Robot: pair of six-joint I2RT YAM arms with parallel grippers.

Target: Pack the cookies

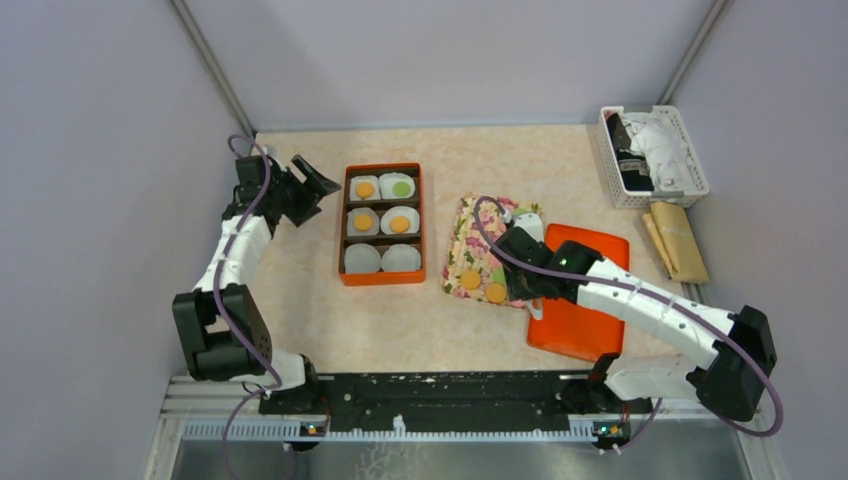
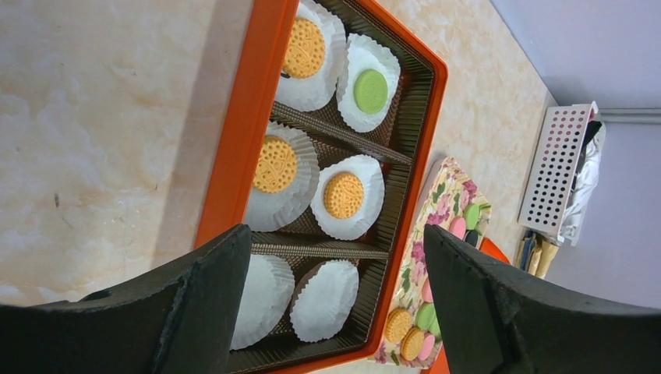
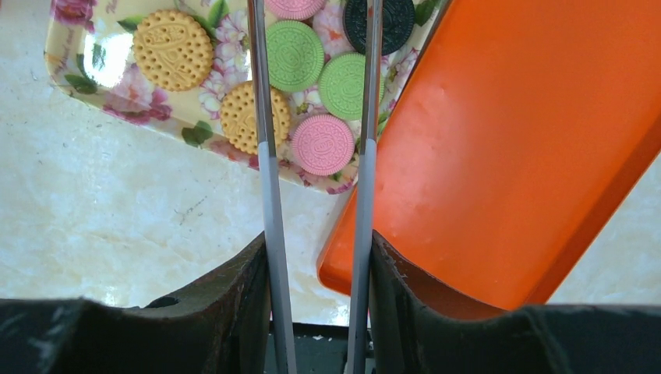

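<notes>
An orange box [image 1: 382, 277] holds six white paper cups; four hold cookies, three orange [image 1: 365, 188] and one green [image 1: 401, 187], and the two nearest cups [image 2: 323, 300] are empty. Loose cookies lie on a floral tray [image 1: 465, 240]: orange [image 3: 172, 49], green [image 3: 295, 54], pink [image 3: 322, 145], black [image 3: 390, 23]. My left gripper [image 2: 335, 234] is open and empty, hovering left of the box [image 1: 310, 190]. My right gripper [image 3: 318, 257] is shut on grey tongs [image 3: 265, 156], whose blades reach over the tray's cookies; their tips are out of view.
The orange lid [image 1: 585, 300] lies right of the tray, touching it in the right wrist view [image 3: 507, 117]. A white basket [image 1: 655, 155] of cloths stands at the back right, with a brown packet [image 1: 678, 240] below it. Walls enclose the table.
</notes>
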